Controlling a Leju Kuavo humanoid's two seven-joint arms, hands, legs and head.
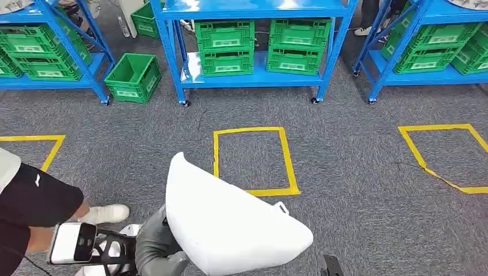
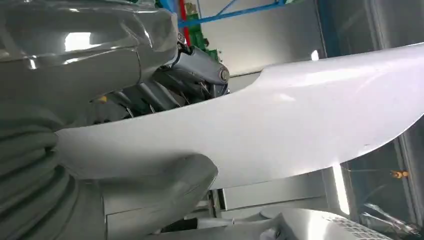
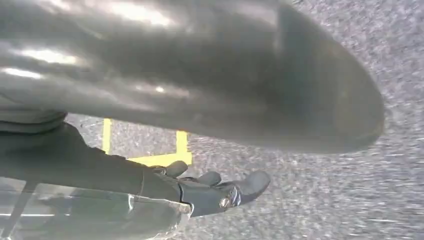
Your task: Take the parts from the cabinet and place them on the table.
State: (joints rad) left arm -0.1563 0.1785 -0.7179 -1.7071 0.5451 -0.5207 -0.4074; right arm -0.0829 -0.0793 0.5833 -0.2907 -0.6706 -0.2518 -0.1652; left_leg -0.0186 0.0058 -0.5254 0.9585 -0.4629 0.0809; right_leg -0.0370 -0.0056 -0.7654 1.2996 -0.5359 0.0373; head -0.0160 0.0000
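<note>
Looks like a warehouse or factory parts area, maybe a robot test floor. Ahead of the left hand (image 1: 155, 247) there's a blue metal rack on wheels (image 1: 253, 77) with green plastic crates (image 1: 225, 49) stacked on its low shelf, plus more of the same racks off to either side. One loose green crate (image 1: 132, 76) sits on the floor, forward of that hand. Grey industrial carpet (image 1: 357, 172) with yellow tape squares (image 1: 253, 161) marked on it, the nearest one just beyond the hand.
</note>
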